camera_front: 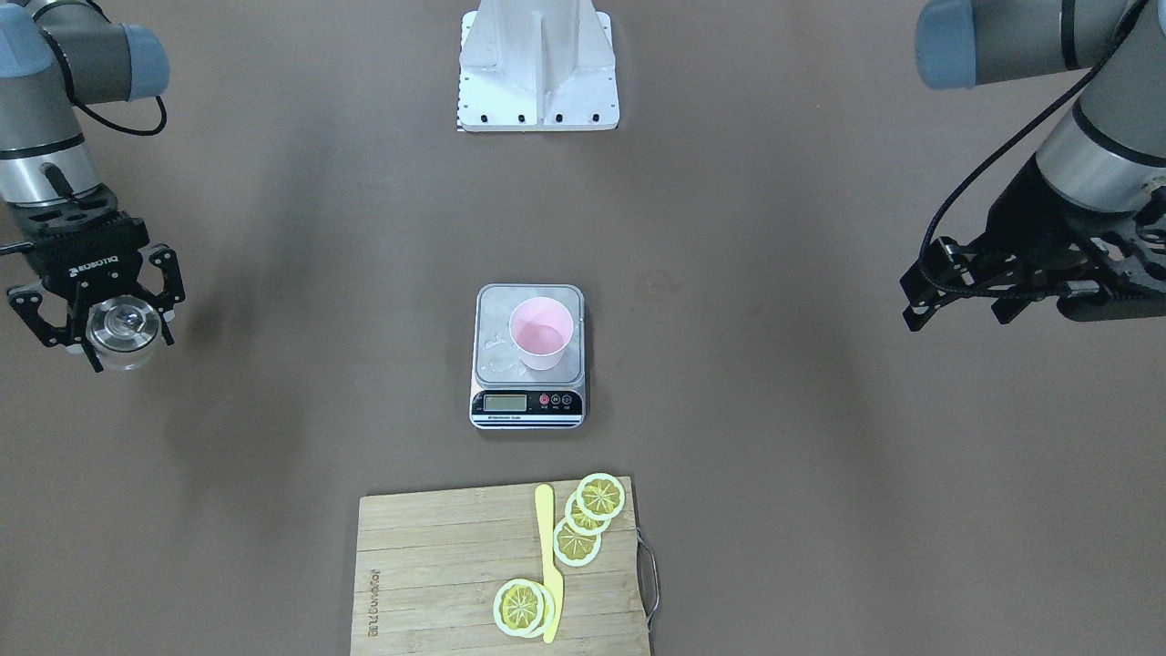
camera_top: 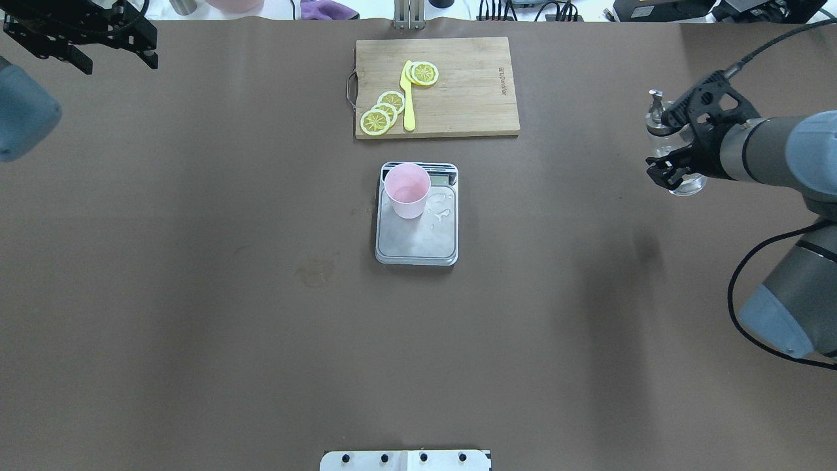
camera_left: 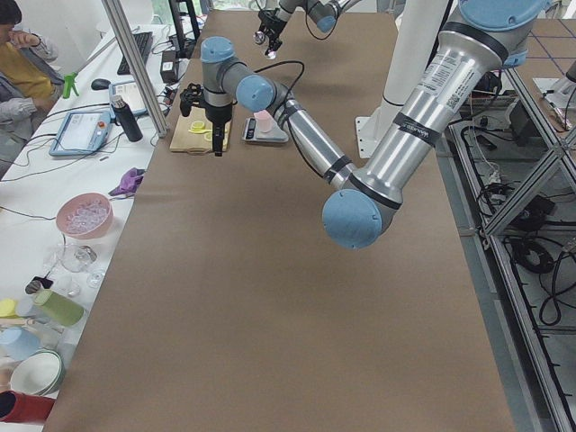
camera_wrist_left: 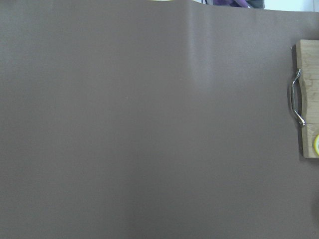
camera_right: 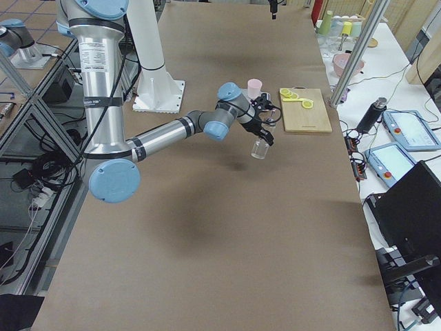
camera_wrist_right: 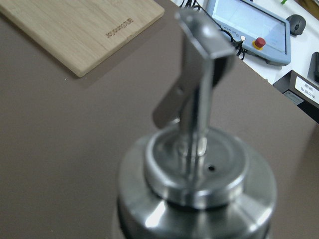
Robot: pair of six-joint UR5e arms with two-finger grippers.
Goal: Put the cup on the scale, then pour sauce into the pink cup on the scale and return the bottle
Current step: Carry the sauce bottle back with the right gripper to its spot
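Note:
The pale pink cup [camera_front: 541, 333] stands upright on the silver scale [camera_front: 496, 369], near the platform's corner, with a little clear liquid in it; it also shows in the overhead view [camera_top: 407, 190] on the scale [camera_top: 418, 239]. Water drops lie on the platform beside it. My right gripper [camera_top: 670, 147] is shut on the clear glass bottle [camera_top: 688, 185], upright and held well above the table far to the right of the scale. In the right wrist view its metal pour spout [camera_wrist_right: 199, 149] fills the frame. My left gripper [camera_top: 118, 62] is open and empty at the far left back corner.
A wooden cutting board [camera_top: 464, 98] with lemon slices [camera_top: 386, 111] and a yellow knife [camera_top: 408, 98] lies behind the scale. The robot's white base [camera_front: 537, 73] stands at the near edge. The board's metal handle [camera_wrist_left: 296, 99] shows in the left wrist view.

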